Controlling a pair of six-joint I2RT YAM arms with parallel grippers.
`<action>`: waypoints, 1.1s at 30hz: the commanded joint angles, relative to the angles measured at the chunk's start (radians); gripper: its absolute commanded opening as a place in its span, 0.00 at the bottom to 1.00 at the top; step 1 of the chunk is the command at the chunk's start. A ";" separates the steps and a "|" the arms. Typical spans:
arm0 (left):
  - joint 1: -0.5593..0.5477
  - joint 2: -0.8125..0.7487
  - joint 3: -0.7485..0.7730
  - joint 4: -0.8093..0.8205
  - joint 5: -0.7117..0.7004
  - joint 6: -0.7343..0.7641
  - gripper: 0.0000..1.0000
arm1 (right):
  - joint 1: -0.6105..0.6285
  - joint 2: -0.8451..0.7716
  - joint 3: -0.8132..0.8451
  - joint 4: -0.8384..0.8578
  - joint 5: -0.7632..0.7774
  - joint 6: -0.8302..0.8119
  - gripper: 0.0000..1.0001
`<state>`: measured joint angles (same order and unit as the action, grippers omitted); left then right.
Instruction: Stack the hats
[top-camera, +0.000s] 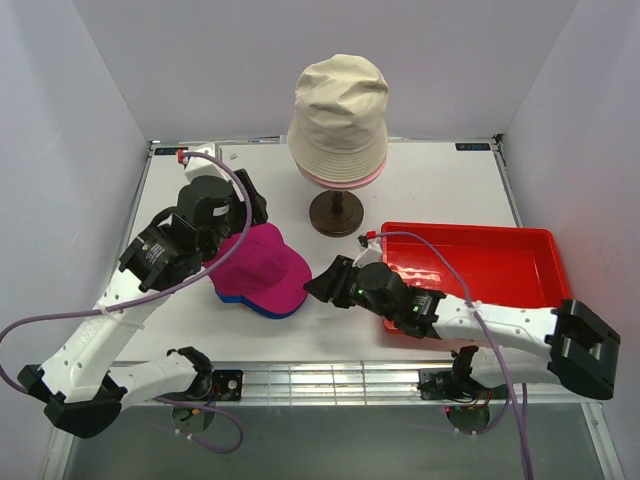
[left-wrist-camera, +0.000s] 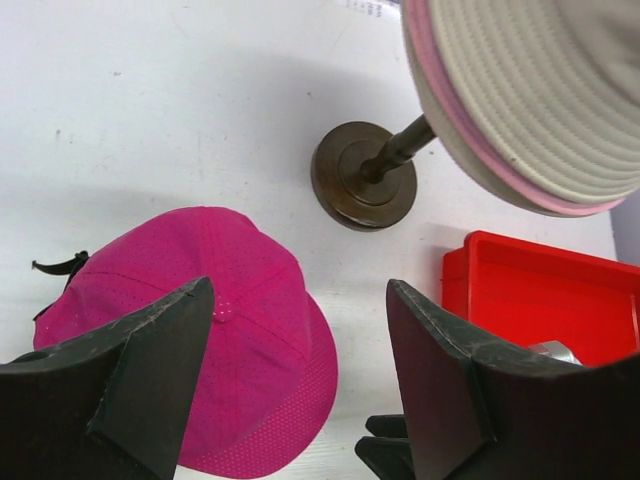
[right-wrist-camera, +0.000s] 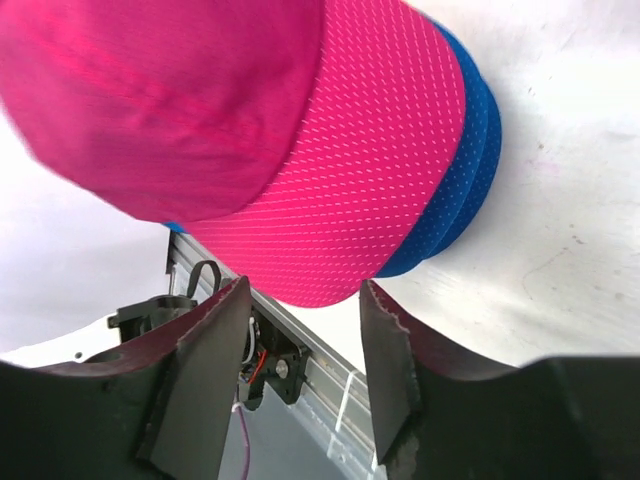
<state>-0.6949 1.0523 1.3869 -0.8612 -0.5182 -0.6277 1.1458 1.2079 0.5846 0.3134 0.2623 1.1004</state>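
Top view: magenta cap (top-camera: 262, 265) lying on blue cap (top-camera: 232, 298) on table (top-camera: 440, 180), left of centre; beige bucket hat (top-camera: 338, 105) over pink bucket hat (top-camera: 345, 180) on stand (top-camera: 336, 213). Left wrist: left gripper (left-wrist-camera: 300, 290) spread wide above magenta crown, gripping nothing; blue hidden here. Right wrist alone: both brims overlapping; right gripper (right-wrist-camera: 302, 285) parted, empty, at magenta brim edge.
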 joint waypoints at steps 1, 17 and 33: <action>0.008 -0.028 0.070 -0.009 0.047 0.031 0.80 | 0.003 -0.123 0.102 -0.236 0.086 -0.095 0.54; 0.006 -0.028 0.087 0.068 0.297 0.026 0.80 | 0.005 -0.467 0.535 -1.008 0.495 -0.355 0.86; 0.006 -0.026 0.118 0.093 0.287 0.068 0.80 | 0.003 -0.314 0.718 -1.028 0.534 -0.540 0.89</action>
<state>-0.6949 1.0416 1.4582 -0.7849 -0.2394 -0.5838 1.1458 0.8894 1.2613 -0.7330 0.7506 0.6140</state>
